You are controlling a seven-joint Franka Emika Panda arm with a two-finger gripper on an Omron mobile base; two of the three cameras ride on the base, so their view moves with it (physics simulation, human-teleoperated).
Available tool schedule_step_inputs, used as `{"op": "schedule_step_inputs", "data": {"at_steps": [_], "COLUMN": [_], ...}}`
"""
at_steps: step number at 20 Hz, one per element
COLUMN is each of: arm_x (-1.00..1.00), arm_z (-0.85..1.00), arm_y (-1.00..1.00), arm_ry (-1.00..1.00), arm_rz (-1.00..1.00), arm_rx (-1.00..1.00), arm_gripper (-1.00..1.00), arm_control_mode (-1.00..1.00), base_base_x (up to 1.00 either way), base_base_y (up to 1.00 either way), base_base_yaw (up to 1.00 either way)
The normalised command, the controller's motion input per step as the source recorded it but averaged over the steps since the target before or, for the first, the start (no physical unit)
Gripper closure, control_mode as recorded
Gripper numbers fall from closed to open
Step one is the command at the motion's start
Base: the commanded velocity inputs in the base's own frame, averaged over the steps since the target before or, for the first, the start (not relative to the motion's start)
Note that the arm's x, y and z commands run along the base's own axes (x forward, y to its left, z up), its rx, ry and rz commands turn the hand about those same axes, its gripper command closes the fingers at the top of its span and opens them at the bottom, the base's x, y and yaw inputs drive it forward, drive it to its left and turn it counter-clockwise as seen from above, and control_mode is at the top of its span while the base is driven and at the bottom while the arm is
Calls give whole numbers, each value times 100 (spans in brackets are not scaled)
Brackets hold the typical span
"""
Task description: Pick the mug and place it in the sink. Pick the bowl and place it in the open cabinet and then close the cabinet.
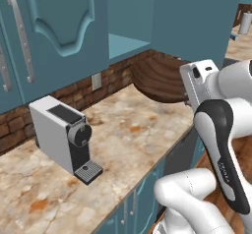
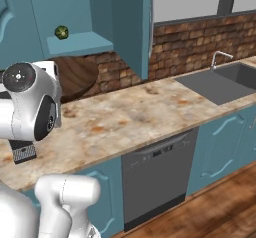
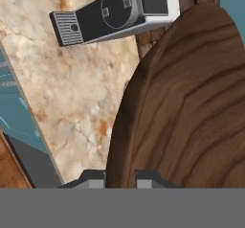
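One bowl (image 1: 155, 80), dark brown and wood-grained, hangs in the air above the tabletop (image 1: 128, 134), tipped so its ribbed underside faces out; in the left base view it sits at about 1 o'clock from the picture's middle, just under the open cabinet (image 1: 125, 36) and in front of the brick wall (image 1: 103, 83). In the hand view the bowl (image 3: 191, 107) fills the 3 o'clock side, and the tool (image 3: 120, 178) meets its rim at 6 o'clock, one dark tip on either side of the edge, so the tool is closed narrowly on the bowl. The one white arm rises folded, its wrist bent forward and level with the bowl, the hand pressed close against the bowl's side in the left base view. One cabinet stands open, its door (image 2: 131, 22) swung out; on its pale shelf, at 11 o'clock in the right base view, lies one small round green thing (image 2: 61, 32), too small to name. One sink (image 2: 220, 84) lies at 2 o'clock in that view, with one chrome faucet (image 2: 218, 58) at its back; its basin is mostly cut off, so I cannot tell what is in it. One grey and black coffee machine (image 1: 64, 137) stands on the tabletop at 8 o'clock in the left base view, well apart from the bowl. One dark dishwasher front (image 2: 155, 179) sits under the tabletop.
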Motion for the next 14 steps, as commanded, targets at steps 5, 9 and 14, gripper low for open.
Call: {"op": "schedule_step_inputs", "data": {"at_steps": [5, 9, 14], "arm_x": [39, 40, 51], "arm_z": [15, 18, 18], "arm_y": [1, 0, 0], "arm_ry": [-3, -5, -3], "arm_rz": [0, 0, 0], "arm_rx": [-5, -2, 0], "arm_gripper": [100, 100, 100], "arm_control_mode": [-100, -100, -100], "base_base_x": [0, 0, 0], "base_base_y": [0, 0, 0], "base_base_yaw": [0, 0, 0]}}
